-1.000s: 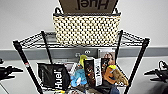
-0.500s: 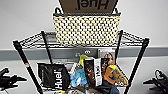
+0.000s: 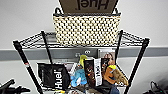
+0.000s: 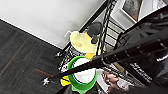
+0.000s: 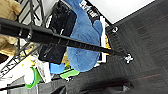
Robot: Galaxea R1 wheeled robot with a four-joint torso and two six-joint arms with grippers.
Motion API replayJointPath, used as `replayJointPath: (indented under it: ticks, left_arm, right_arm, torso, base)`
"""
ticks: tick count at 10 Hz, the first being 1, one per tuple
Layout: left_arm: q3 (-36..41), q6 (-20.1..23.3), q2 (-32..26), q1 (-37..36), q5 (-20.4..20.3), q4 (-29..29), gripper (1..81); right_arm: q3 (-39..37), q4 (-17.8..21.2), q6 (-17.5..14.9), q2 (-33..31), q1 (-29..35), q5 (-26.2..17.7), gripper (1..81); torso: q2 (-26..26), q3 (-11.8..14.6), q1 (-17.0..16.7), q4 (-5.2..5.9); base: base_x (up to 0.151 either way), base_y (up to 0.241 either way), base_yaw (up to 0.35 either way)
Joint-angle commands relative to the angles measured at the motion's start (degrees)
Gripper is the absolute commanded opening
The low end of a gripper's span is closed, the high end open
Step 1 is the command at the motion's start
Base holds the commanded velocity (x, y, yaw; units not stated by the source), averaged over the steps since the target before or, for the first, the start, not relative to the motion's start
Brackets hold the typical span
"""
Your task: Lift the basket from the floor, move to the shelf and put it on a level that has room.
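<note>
Only the arms have shifted, lower in view, since the earlier head frames: the basket (image 3: 86, 29) sits at upper centre on the top level (image 3: 37, 40) of the shelf (image 3: 139, 60), the Huel box (image 3: 88, 6) standing in it (dark arm parts at both lower corners, fingers impossible to judge). Left wrist view: a green and white tub (image 4: 83, 75) at lower centre, floor (image 4: 17, 60) at left. Right wrist view: a blue plush toy (image 5: 83, 40) at centre behind a black post.

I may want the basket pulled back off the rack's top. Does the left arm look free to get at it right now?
Probably yes. The basket sits on the open top tier with its front and left side unobstructed; the left arm is low beside the rack and would have to rise past the corner post.
</note>
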Motion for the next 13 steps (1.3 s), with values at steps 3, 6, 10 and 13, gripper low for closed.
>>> replayJointPath:
  ticks: [3,6,10,13]
  left_arm:
    - [3.2,2.0,2.1,5.1,-6.5,0.0,81.1]
    - [3.0,4.7,6.4,12.3,-10.5,0.0,81.1]
    - [1.1,8.3,12.1,21.3,-15.0,0.0,81.1]
    - [-3.5,9.3,18.5,27.5,-17.1,1.1,81.1]
  right_arm:
    - [-1.2,1.3,-1.9,1.7,-3.2,0.5,81.1]
    - [-4.1,1.5,-6.6,6.1,-9.2,1.2,81.1]
    - [-10.0,1.3,-9.5,11.8,-16.0,1.8,81.1]
    - [-14.6,1.3,-12.6,17.3,-21.7,5.5,81.1]
  torso:
    - [0.0,0.0,0.0,0.0]
    - [0.0,0.0,0.0,0.0]
    - [0.0,0.0,0.0,0.0]
    - [0.0,0.0,0.0,0.0]
  base:
    - [0.0,0.0,0.0]
    - [0.0,0.0,0.0]
    - [0.0,0.0,0.0]
    - [0.0,0.0,0.0]
